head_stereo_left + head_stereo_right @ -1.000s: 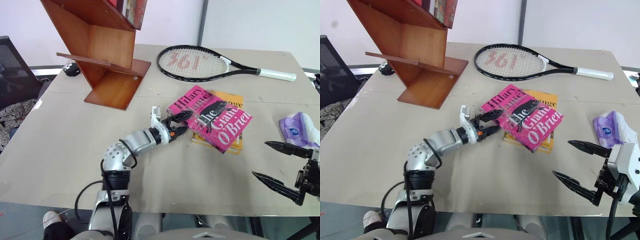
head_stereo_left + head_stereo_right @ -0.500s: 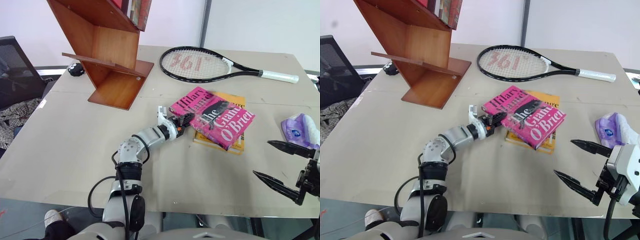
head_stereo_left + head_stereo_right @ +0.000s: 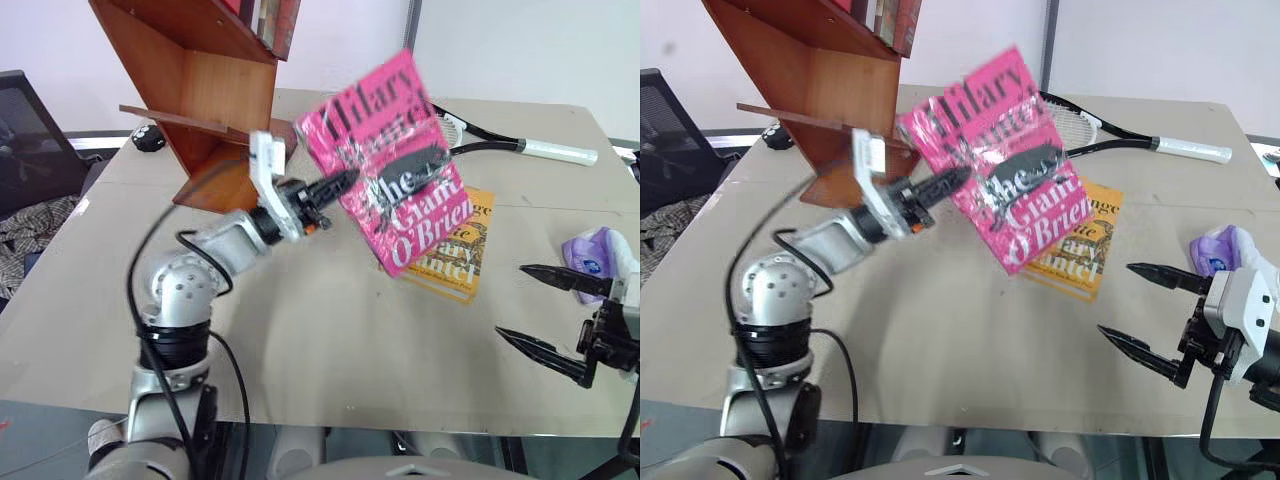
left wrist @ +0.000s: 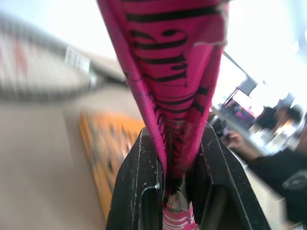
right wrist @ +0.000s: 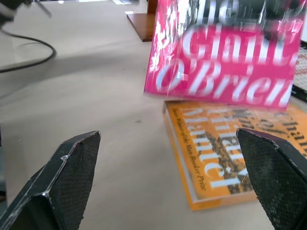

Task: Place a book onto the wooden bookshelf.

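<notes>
The left gripper (image 3: 335,182) is clenched on the book (image 3: 392,160), pinching it by one edge with the pink cover held up in the air at the upper middle of the frame, tilted and clear of the table (image 3: 300,340); in the left wrist view the two black fingers (image 4: 139,191) squeeze the pages between them, so the hold looks narrow and near one side. The wooden bookshelf (image 3: 200,90) stands at the upper left of the frame, close beside the raised book but not touching it; the orange book (image 3: 450,260) lies flat on the table just below and right of centre, under where the pink one hangs. The right gripper (image 3: 545,320) waits at the lower right with its fingers spread wide and holding nothing.

The risks I'd judge from here: a paperback gripped at one edge can sag, fan open or slip out as the arm swings; its corner could catch the shelf's slanted board or base and knock the unit; and if it arrives at the wrong tilt it may slide off the angled board.
</notes>
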Robot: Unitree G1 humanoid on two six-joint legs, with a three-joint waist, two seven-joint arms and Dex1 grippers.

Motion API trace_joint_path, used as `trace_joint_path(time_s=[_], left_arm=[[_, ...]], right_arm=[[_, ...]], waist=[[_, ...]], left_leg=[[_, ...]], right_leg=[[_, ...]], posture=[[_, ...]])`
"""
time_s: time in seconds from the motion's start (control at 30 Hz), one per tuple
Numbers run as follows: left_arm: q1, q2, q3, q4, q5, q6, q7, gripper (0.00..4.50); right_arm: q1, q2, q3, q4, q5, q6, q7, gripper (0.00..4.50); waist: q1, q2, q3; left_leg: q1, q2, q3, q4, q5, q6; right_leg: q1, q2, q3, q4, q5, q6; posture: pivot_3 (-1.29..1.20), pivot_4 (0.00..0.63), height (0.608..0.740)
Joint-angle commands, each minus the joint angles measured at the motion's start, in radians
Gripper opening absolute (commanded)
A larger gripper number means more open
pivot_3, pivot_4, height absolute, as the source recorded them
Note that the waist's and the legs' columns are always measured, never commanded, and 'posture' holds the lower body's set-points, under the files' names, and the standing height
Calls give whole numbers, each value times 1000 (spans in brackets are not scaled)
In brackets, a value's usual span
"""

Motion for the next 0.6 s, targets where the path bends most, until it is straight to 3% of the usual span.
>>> trace_joint_path(time_s=[0.03, 0.13, 0.3, 0.43, 0.6], left_arm=[[-83, 152, -34, -61, 323, -292, -179, 162], [-138, 228, -18, -8, 502, -535, -269, 162], [-232, 348, -2, 149, 766, -911, -353, 162], [-296, 490, -12, 291, 848, -1028, -490, 162], [-395, 610, -29, 426, 940, -1030, -547, 162]], right_arm=[[-109, -4, -5, 32, 79, -9, -35, 4500], [-220, 25, -6, 53, 204, 18, -111, 4500], [-326, 31, 13, 80, 260, 24, -161, 4500], [-381, 22, 41, 101, 267, 33, -178, 4500], [-424, 22, 86, 122, 262, 30, -178, 4500]], waist=[[-3, 0, 1], [0, 0, 1], [8, -1, 2], [0, -2, 5], [-2, -1, 7]], left_leg=[[0, 0, 0, -1, 0, 0], [0, 1, 0, -4, 0, 0], [0, 0, 0, -9, 0, 0], [-3, 1, 0, -10, 0, 0], [-2, 2, 1, -10, 0, 0]], right_leg=[[0, 0, 0, 0, 0, 0], [0, 0, 0, -2, 0, 0], [0, 0, 0, -5, 2, 3], [-4, 0, -1, -5, 2, 4], [-4, 1, -1, -3, 2, 4]], posture=[[0, 150, 740], [0, 150, 740], [0, 150, 740], [0, 150, 740], [0, 150, 740]])
